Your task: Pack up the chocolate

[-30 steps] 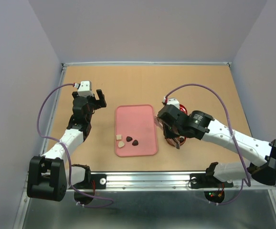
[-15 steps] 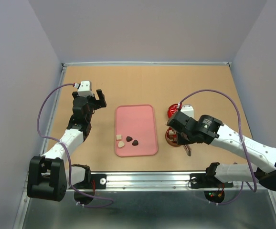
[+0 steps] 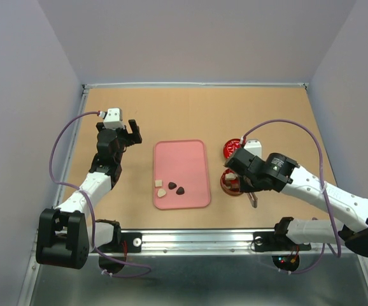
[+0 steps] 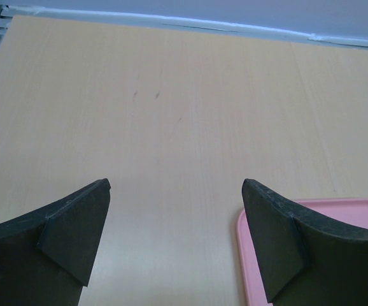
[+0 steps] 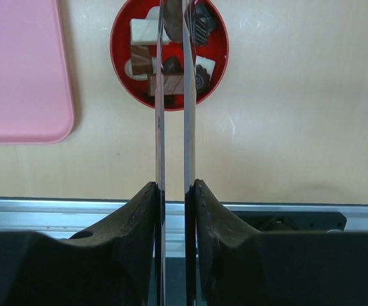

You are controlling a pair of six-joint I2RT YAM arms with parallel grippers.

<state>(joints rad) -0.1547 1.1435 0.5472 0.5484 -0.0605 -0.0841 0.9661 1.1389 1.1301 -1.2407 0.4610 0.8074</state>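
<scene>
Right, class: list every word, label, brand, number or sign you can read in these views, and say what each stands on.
No readable text in any view.
Pink rectangular plastic tray: plain.
Round red tin: only chocolates inside, no lettering.
Second round red piece beyond it: too small to tell.
Thin metal tongs in the right tool: no marks visible.

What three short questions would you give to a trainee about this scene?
1. True or false: the left gripper is open and holds nothing.
2. How many chocolates lie on the pink tray?
3. The right gripper is shut on: A) metal tongs; B) a lid; C) the tray.
Key: 1 true; 2 four; 3 A.
</scene>
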